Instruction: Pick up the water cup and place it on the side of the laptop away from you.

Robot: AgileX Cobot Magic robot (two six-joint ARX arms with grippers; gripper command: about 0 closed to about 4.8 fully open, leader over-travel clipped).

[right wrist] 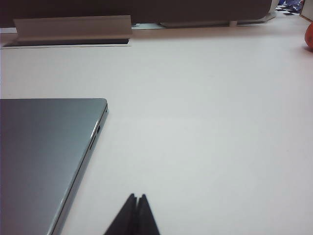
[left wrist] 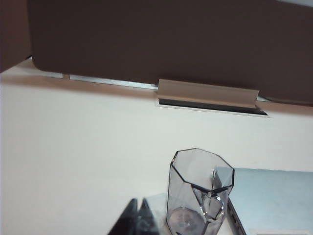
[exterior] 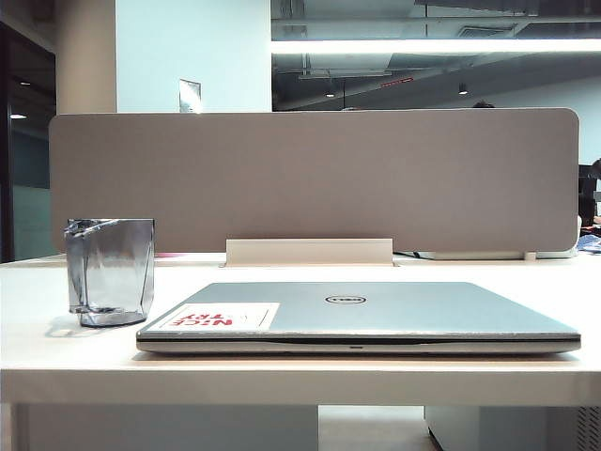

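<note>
On the left of the pale surface (exterior: 56, 376) the water cup (exterior: 111, 271) stands upright, just beside the laptop's (exterior: 376, 315) left edge with a thin gap between them; bare surface lies open to the cup's left and behind it, back to the grey divider panel (exterior: 310, 178) and the white bracket (exterior: 310, 252) at its foot. In the left wrist view the left fingers (left wrist: 139, 218) show only as two dark tips pressed together, clenched on nothing, low over the surface and pointing toward the divider; the water cup (left wrist: 198, 196) stands just beside those tips, not touching them, its plain faceted side turned toward the laptop (left wrist: 274, 200), whose corner sits right beyond the cup. Ahead of the left fingers the surface runs clear up to the bracket (left wrist: 208, 93). The laptop lies closed and flat, its lid showing the round logo and a white sticker with red letters (exterior: 225, 318) near its front left corner, its front edge near the surface's front rim. In the right wrist view the right fingers (right wrist: 136, 215) are likewise closed tip to tip, holding nothing, hovering low with the laptop's (right wrist: 44, 156) right edge near on one side and a wide stretch of bare surface on the other and ahead, up to the divider's base. A small orange-red object (right wrist: 309, 36) shows at the far edge of that view, well apart from the fingers.
</note>
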